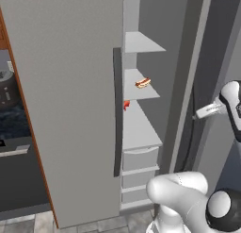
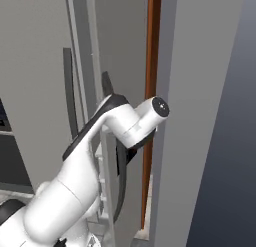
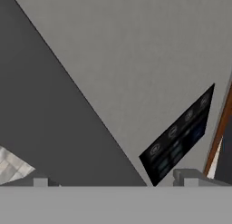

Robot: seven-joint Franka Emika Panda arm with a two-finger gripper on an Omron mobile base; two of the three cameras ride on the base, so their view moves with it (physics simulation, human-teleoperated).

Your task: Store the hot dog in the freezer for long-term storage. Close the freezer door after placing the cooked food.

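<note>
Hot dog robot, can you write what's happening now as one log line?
tiny tan-bun hot dog: on white-grey freezer shelf | tall grey freezer door: open, button panel facing hand | gripper: empty, tips apart

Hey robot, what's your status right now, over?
Gripper empty, facing freezer door by its button panel. Hot dog on freezer shelf. Door open, nothing blocking.
</note>
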